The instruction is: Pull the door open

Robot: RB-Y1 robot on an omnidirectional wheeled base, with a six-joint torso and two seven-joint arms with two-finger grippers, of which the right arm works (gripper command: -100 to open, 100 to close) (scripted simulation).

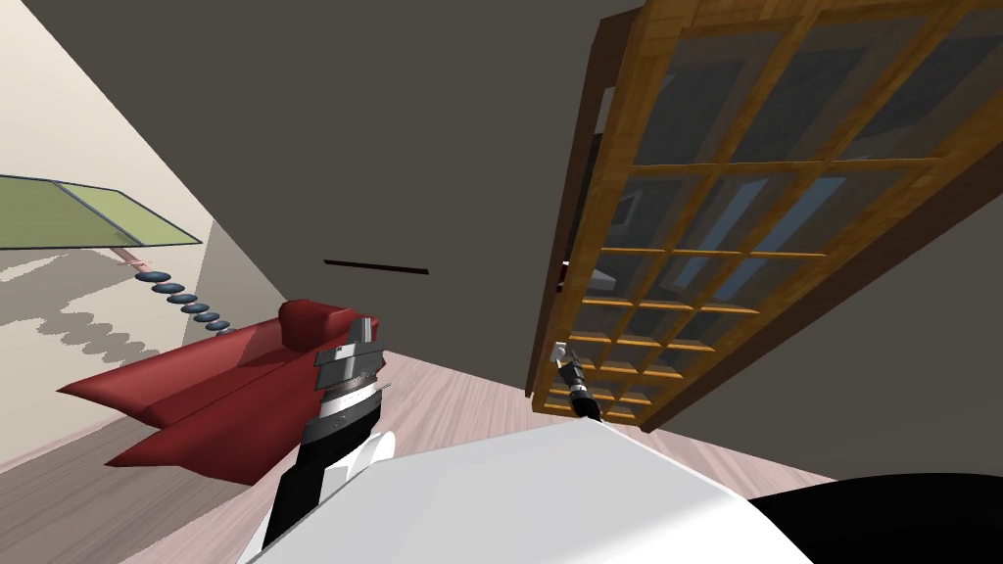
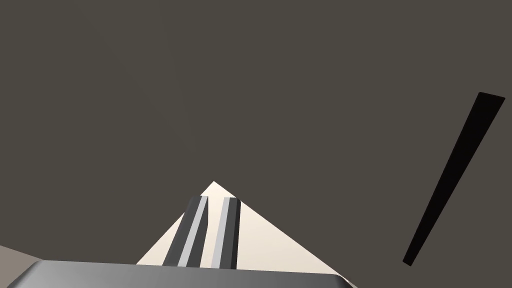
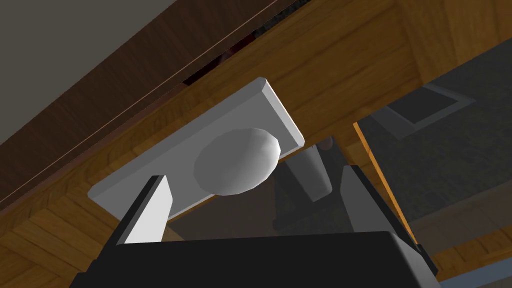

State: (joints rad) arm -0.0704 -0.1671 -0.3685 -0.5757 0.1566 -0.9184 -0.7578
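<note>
The door (image 1: 725, 168) takes up my upper right in the head view. It is a tall wooden lattice with glass panes, set in a dark brown frame (image 1: 580, 157), and a thin dark gap shows between the two at the latch edge. I judge it heavy and stiff on its hinges, with fragile panes, so I would load nothing but the hardware. That hardware is a grey plate (image 3: 272, 105) on the door's wooden stile, with a smooth rounded knob (image 3: 235, 161) standing out from it. The knob is the place to hold, and it looks slippery, so it will want a deep, firm pinch before any pull. My right gripper (image 3: 255, 205) is at it, with the arm stretched forward to the latch edge. Its fingers are spread wide and the knob sits just ahead between them, not yet pressed. My left gripper (image 2: 210, 231) is idle, forearm raised over by the red sofa (image 1: 225, 362), its fingers closed together on nothing.
</note>
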